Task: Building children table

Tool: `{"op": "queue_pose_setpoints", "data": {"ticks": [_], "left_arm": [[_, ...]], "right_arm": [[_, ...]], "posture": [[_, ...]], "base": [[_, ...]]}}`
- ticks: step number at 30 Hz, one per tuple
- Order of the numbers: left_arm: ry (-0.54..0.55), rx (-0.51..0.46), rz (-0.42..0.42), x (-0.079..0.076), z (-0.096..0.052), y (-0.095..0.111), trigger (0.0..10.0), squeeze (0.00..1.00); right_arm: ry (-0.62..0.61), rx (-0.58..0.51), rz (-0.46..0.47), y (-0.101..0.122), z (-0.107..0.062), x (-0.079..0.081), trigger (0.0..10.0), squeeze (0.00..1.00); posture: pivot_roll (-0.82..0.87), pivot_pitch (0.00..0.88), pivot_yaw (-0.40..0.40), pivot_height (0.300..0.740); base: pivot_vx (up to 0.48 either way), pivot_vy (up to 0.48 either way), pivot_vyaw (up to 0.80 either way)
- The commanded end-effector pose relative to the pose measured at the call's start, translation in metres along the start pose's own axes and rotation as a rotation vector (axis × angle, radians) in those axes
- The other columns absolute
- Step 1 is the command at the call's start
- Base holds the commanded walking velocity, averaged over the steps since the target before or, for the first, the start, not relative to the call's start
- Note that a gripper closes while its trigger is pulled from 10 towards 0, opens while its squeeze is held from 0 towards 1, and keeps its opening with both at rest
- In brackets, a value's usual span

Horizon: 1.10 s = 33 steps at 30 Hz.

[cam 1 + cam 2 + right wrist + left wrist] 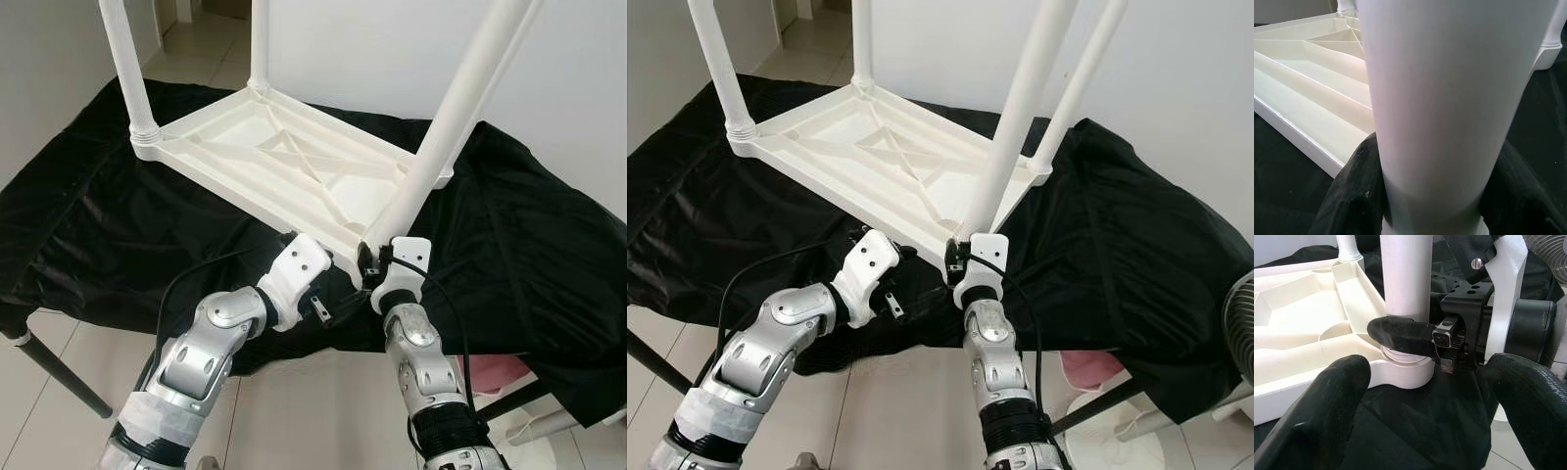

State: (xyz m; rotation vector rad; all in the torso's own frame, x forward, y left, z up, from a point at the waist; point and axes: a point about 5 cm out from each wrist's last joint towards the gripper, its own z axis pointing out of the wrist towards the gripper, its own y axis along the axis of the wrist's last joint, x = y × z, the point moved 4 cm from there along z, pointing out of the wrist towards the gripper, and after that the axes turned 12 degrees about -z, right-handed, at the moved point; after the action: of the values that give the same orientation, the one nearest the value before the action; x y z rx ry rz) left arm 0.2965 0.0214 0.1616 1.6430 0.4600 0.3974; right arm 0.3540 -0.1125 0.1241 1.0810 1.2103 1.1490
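A white plastic children's table is lying upside down on a counter draped in black cloth, its ribbed underside facing up and its round white legs pointing upward. All the legs are running out of the top of the head views, so their ends are cut off. The near right leg is standing in the corner socket closest to the robot, at the edge of the upturned table.

The right gripper is sitting at the foot of that leg, just above the socket collar. Its two black fingers are pressing against opposite sides of the white tube, closed around it; in the right wrist view the leg is blocking nearly everything beyond, and the fingertips themselves are hidden behind it.

The left gripper is hovering just beside the same corner, near the table's front edge. Its fingers are spread wide apart and holding nothing, with the socket and the right gripper between them in the left wrist view. In the head views the fingers are largely hidden under the white wrist housing.

A grey fan grille is partly cut off by the frame beyond the counter's right end.
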Motion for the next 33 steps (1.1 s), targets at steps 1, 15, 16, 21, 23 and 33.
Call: {"op": "queue_pose_setpoints", "data": {"ticks": [1,15,16,21,23,33], "left_arm": [[0.020,0.012,-0.008,0.000,0.002,-0.004,10.0,0.00],[0.009,0.010,-0.004,-0.003,0.004,-0.004,10.0,0.00],[0.010,0.010,-0.003,-0.003,0.004,-0.004,10.0,0.00],[0.021,0.005,-0.004,-0.002,0.003,-0.004,10.0,0.00],[0.034,-0.029,-0.019,-0.002,0.001,0.000,10.0,0.00],[0.066,-0.035,-0.032,-0.001,-0.004,-0.004,10.0,0.00]], "right_arm": [[-0.053,0.020,-0.005,-0.004,-0.002,-0.010,10.0,0.00],[0.010,-0.026,-0.009,0.004,-0.003,-0.008,10.0,1.00],[0.014,-0.028,-0.009,0.004,-0.003,-0.008,10.0,1.00],[0.032,-0.044,-0.031,0.005,-0.005,-0.009,10.0,1.00],[0.063,-0.072,-0.040,0.006,-0.009,-0.010,10.0,0.00],[0.082,-0.110,-0.050,0.011,-0.002,-0.024,10.0,0.00]], "posture": [[0.04,0.045,-0.096,0.740],[0.04,0.025,-0.110,0.740],[0.04,0.024,-0.114,0.740],[0.05,0.025,-0.121,0.740],[0.05,0.026,-0.122,0.740],[0.05,0.049,-0.127,0.740]], "base": [[0.000,0.000,0.00],[0.000,0.000,0.00],[0.000,0.000,0.00],[0.000,0.000,0.00],[0.000,0.000,0.00],[0.000,0.000,0.00]]}}
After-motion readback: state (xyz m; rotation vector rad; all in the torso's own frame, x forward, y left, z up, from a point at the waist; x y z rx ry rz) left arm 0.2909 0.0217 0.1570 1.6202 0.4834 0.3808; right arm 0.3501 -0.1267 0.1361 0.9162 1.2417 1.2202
